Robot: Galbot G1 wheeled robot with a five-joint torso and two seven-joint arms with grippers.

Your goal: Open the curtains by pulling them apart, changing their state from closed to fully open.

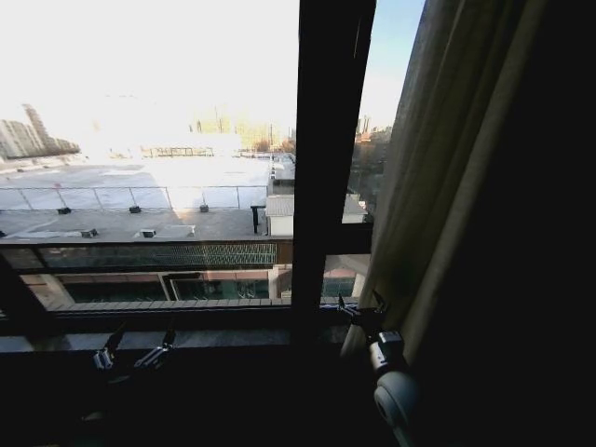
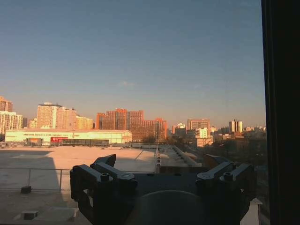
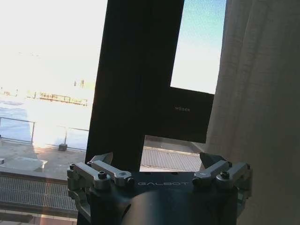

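From the head, the curtains (image 1: 438, 177) hang bunched at the window's right side, past the dark window frame (image 1: 331, 158). The right gripper (image 1: 361, 308) is spread wide, just beside their lower edge. The left gripper (image 1: 135, 352) sits low by the sill, well apart.

The left wrist camera shows the left gripper (image 2: 161, 171) spread wide, facing the glass.

The right wrist camera shows the right gripper (image 3: 157, 164) spread, one finger (image 3: 220, 169) by the curtains (image 3: 262, 103).

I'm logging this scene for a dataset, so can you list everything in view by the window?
curtain: one panel seen, cream, gathered at the right of the window.
window frame bar: one, dark, upright, just left of the curtain.
rooftops and buildings: several, pale and orange, outside the glass.
left gripper: one, dark, open, low at the sill, holding nothing.
right gripper: one, dark with a grey wrist, open, beside the curtain's lower edge.
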